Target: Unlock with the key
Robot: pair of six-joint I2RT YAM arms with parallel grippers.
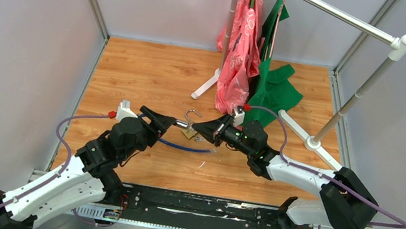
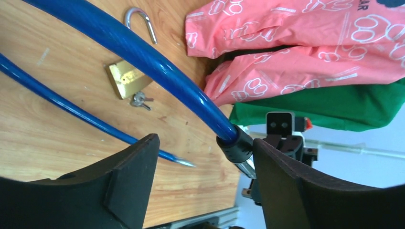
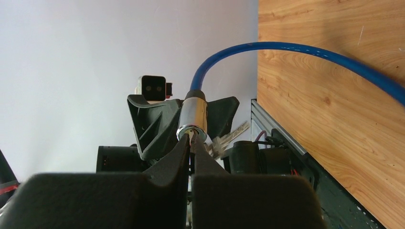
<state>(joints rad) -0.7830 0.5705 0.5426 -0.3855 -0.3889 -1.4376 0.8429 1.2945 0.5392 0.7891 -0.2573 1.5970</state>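
Right jaws pinched together on the key (image 3: 191,137) in the chrome lock barrel (image 3: 193,114); left jaws gape apart around the blue cable (image 2: 143,53) end, bare desk (image 1: 152,77) around, brass padlock (image 2: 125,78) below

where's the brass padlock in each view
top external: padlock, centre of frame.
left wrist: upper left, partly behind the blue cable.
right wrist: not in it.
shared landmark: the blue cable, in all three.
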